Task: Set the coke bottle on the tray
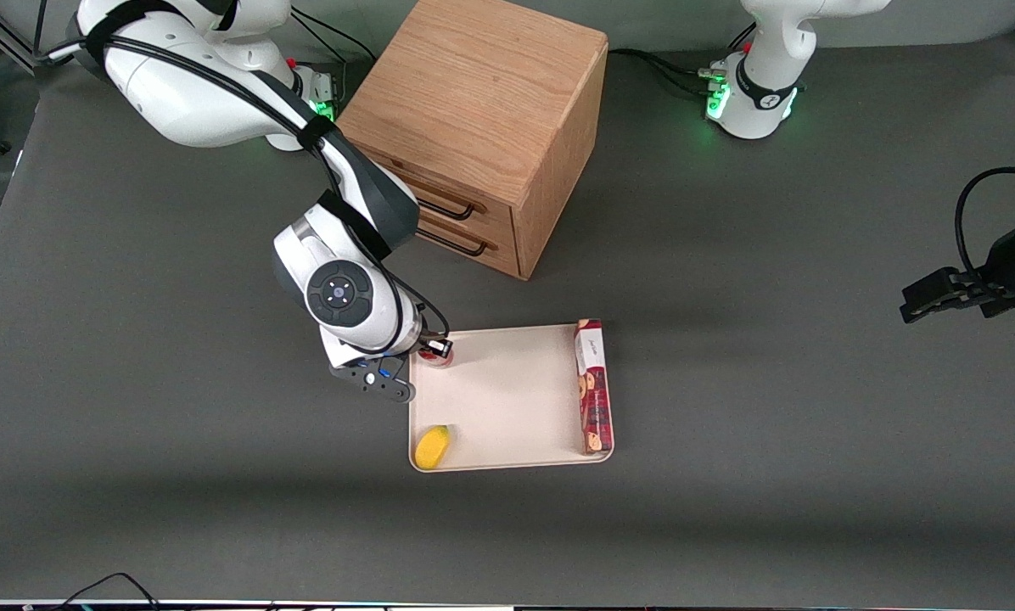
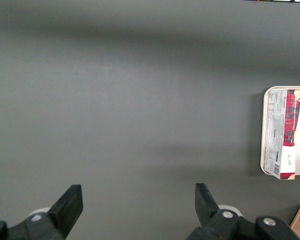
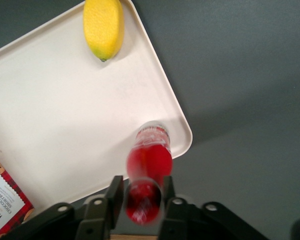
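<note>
Coke bottle (image 3: 150, 160) clamped at the cap by the end effector (image 3: 142, 200), hanging over the corner of the tray (image 3: 50, 125) nearest the wooden cabinet (image 1: 482, 110). Best lowered straight until the silvery base sits flat inside the rim, then released. Well apart from lemon (image 3: 104, 26) and cookie box (image 1: 593, 386).

Coke bottle (image 3: 149, 172) blurred; gripper (image 1: 434, 347) mostly hidden by wrist

coke bottle (image 3: 149, 170) pinched at the cap end by the claw (image 3: 138, 200), silvery base seen over a corner of the tray (image 3: 65, 130), lemon (image 3: 104, 27) parked inside the tray's rim, cookie box (image 3: 5, 205) glimpsed, grey tabletop (image 3: 240, 75) all around
</note>
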You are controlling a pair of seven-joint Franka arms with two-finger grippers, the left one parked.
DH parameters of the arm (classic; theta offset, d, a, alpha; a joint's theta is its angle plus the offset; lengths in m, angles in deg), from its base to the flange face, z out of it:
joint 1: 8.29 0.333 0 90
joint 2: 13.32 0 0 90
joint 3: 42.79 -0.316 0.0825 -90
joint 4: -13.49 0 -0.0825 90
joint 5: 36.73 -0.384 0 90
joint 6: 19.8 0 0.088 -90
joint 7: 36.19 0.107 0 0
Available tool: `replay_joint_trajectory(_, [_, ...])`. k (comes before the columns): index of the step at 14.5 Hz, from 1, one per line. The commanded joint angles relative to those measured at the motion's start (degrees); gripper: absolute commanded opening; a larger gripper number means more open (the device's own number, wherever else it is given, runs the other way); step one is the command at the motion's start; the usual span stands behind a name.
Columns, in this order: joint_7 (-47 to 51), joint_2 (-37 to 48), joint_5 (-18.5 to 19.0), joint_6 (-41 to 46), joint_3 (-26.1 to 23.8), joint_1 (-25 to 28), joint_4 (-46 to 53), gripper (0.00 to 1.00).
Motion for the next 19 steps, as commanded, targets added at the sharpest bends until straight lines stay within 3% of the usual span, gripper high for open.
replay_joint_trajectory(1, [1.6,2.0,1.4,0.9,-1.0,-0.1,0.9,1.00])
replay_joint_trajectory(4, [-2.6,10.7,1.4,6.8,-0.9,-1.1,1.7,1.00])
replay_joint_trajectory(6, [-14.0,17.8,0.9,15.9,-0.3,-2.8,3.4,1.00])
replay_joint_trajectory(8, [-24.2,24.8,-1.9,25.5,0.5,-5.3,3.5,1.00])
replay_joint_trajectory(11, [-35.1,34.0,-8.5,32.2,10.4,-5.6,1.0,1.00])
replay_joint_trajectory(14, [-49.8,42.6,-13.9,31.5,23.7,-5.5,-8.3,1.00])
replay_joint_trajectory(17, [-55.6,49.5,-13.9,23.0,28.3,-5.5,-21.1,1.00])
replay_joint_trajectory(19, [-56.5,49.2,-13.3,22.4,28.3,-5.0,-20.3,1.00])
